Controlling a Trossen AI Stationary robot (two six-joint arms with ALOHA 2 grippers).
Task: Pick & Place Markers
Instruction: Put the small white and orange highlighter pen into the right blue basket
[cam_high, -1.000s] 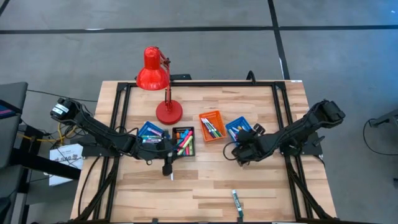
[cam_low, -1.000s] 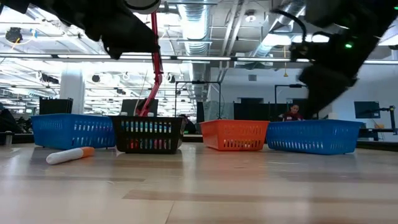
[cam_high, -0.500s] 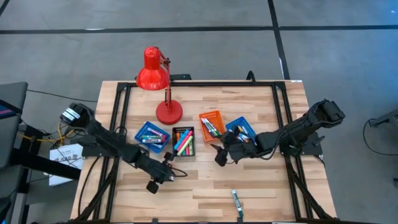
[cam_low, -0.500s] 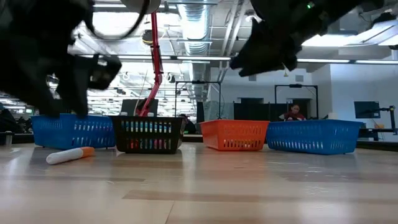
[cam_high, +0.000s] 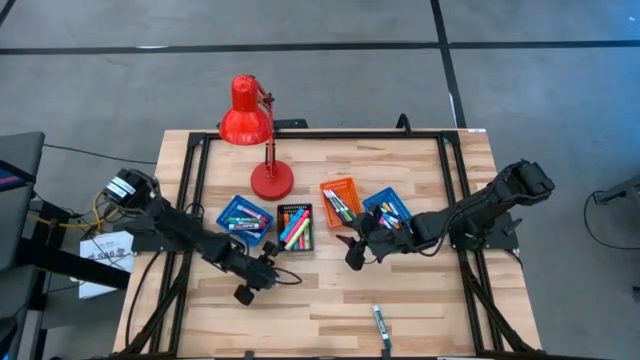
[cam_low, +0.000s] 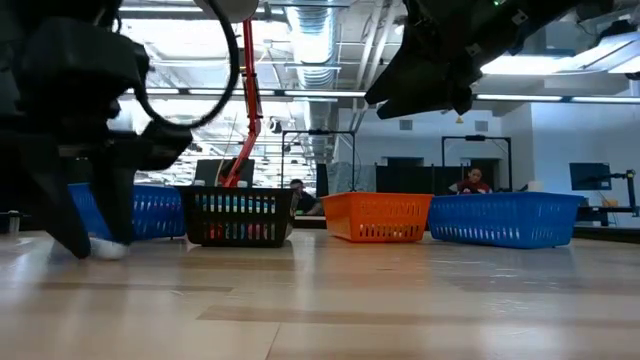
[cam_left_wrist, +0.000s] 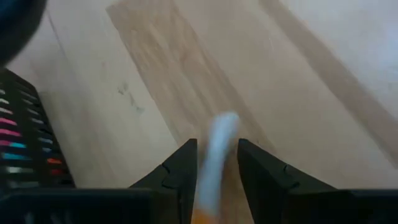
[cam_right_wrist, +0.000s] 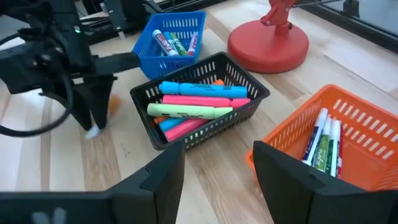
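- Reaching low over the wood table (cam_high: 420, 300), the left gripper (cam_high: 258, 283) is seen in front of the black tray (cam_high: 295, 229); in its wrist view a white-and-orange marker (cam_left_wrist: 214, 163) lies between the two fingers (cam_left_wrist: 180, 171), which flank it closely, though whether it is pinched cannot be told.
- In the low view the same marker's pale tip (cam_low: 107, 249) rests on the table at the gripper's foot.
- Further markers are held in the left blue tray (cam_high: 243, 213), the black tray, the orange tray (cam_high: 341, 202) and the right blue tray (cam_high: 384, 206); one green marker (cam_high: 381, 324) lies alone near the front edge.
- The right gripper (cam_high: 355, 249) hangs just before the orange tray, its fingers (cam_right_wrist: 152, 180) spread and nothing between them.
- Printing on the markers is too small to be read.
- Compared with a second ago, the left gripper has been brought forward from the black tray down to the loose marker; the right gripper has been shifted leftwards from the right blue tray.
- A red lamp (cam_high: 250, 130) stands behind the trays.
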